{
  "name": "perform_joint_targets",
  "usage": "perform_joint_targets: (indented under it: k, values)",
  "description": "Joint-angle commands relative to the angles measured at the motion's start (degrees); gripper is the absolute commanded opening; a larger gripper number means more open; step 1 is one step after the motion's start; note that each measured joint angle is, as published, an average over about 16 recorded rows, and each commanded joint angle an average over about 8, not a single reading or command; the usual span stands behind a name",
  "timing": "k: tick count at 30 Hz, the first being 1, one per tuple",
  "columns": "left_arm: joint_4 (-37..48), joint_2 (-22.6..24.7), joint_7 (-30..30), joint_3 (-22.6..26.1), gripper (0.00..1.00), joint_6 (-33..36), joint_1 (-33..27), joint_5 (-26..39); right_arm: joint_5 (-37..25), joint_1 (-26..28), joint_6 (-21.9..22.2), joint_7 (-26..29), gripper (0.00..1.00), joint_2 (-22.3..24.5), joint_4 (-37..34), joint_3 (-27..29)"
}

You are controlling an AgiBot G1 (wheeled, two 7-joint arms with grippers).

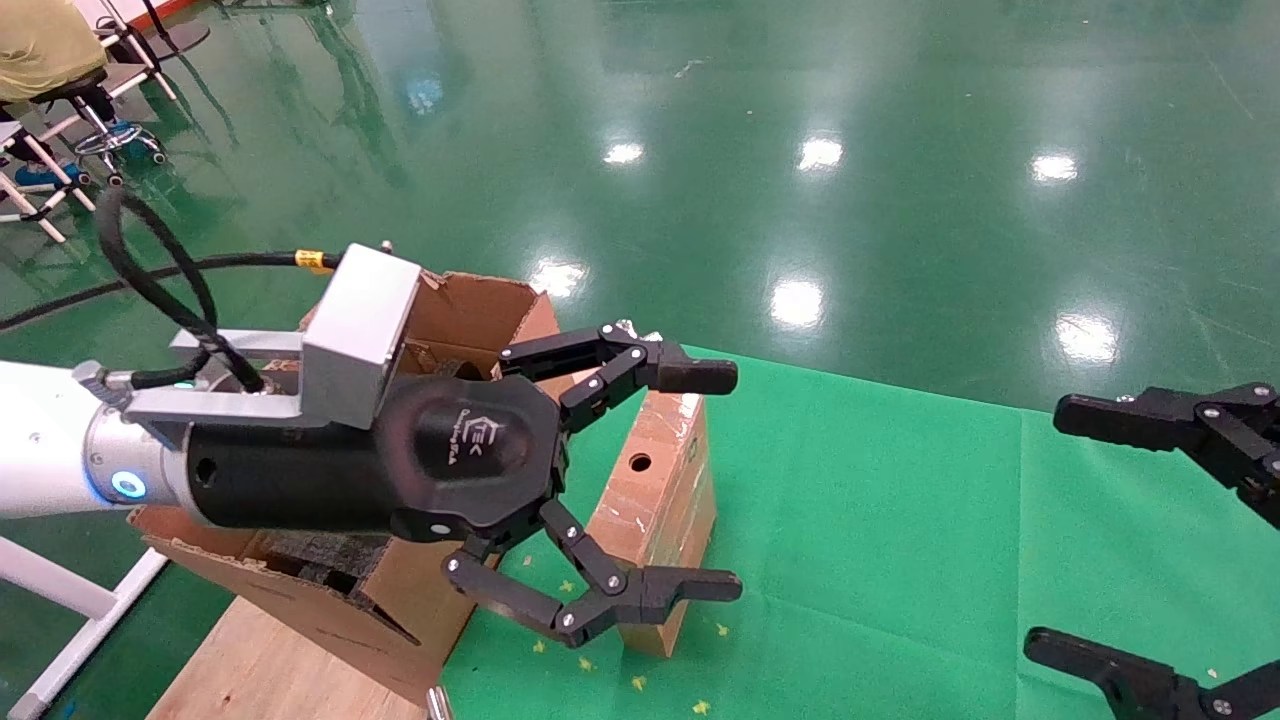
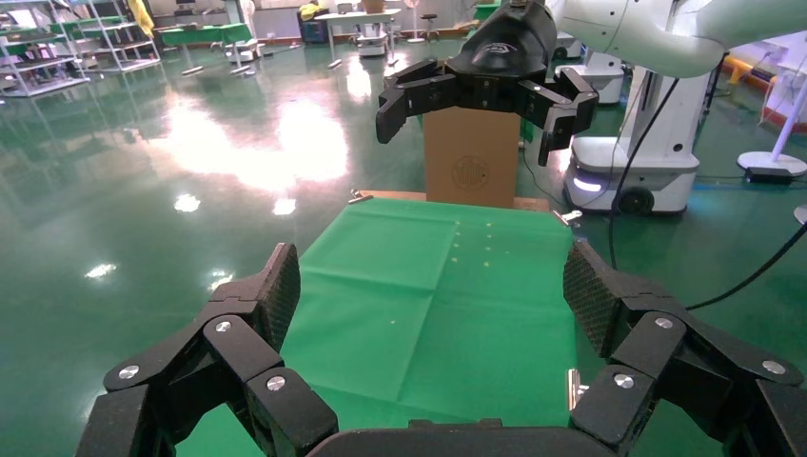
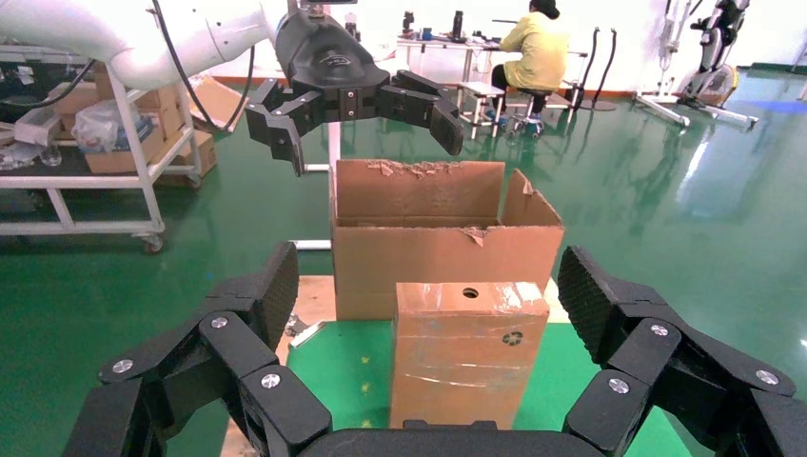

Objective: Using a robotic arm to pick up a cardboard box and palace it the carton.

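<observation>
The small cardboard box [image 1: 665, 500] stands upright on the green cloth, taped, with a round hole in its top face. It also shows in the right wrist view [image 3: 466, 352], recycling mark facing me. The carton [image 1: 480, 300] stands just behind it with flaps up and black foam [image 1: 320, 560] inside; it also shows in the right wrist view [image 3: 428, 257]. My left gripper [image 1: 725, 480], on the white robotic arm, hovers open above the box and carton, touching neither; the right wrist view [image 3: 366, 133] shows it too. My right gripper [image 1: 1050, 530] is open and empty at the right.
The green cloth [image 1: 880, 520] covers the table; a wooden board [image 1: 260, 660] lies under the carton. Another cardboard box [image 2: 469, 162] stands beyond the cloth's far end, behind my right gripper [image 2: 471, 129]. A seated person [image 3: 538, 48] and a shelf cart [image 3: 95, 143] are beyond.
</observation>
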Motion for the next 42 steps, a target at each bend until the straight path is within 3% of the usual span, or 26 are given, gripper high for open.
perform_joint_targets:
  k: [1, 12, 20, 21, 31, 42]
  values:
    - [0.0, 0.0, 0.0, 0.0, 1.0, 0.0, 0.0, 0.0, 0.0, 0.0, 0.0, 0.0, 1.0, 0.0, 0.0, 0.0]
    - [0.0, 0.0, 0.0, 0.0, 1.0, 0.0, 0.0, 0.0, 0.0, 0.0, 0.0, 0.0, 1.0, 0.0, 0.0, 0.0]
    - [-0.03, 0.0, 0.03, -0.02, 1.0, 0.0, 0.03, -0.01, 0.0, 0.0, 0.0, 0.0, 0.03, 0.0, 0.0, 0.0]
    - [-0.03, 0.0, 0.03, -0.02, 1.0, 0.0, 0.03, -0.01, 0.0, 0.0, 0.0, 0.0, 0.0, 0.0, 0.0, 0.0]
    - [0.0, -1.0, -3.21, 1.64, 1.0, -0.82, -2.04, 3.6, 0.0, 0.0, 0.0, 0.0, 0.0, 0.0, -0.01, -0.01]
    - [-2.0, -2.79, -19.33, 8.58, 1.0, -2.52, -10.8, 17.72, 0.01, 0.01, 0.0, -0.01, 0.0, 0.0, -0.01, -0.02]
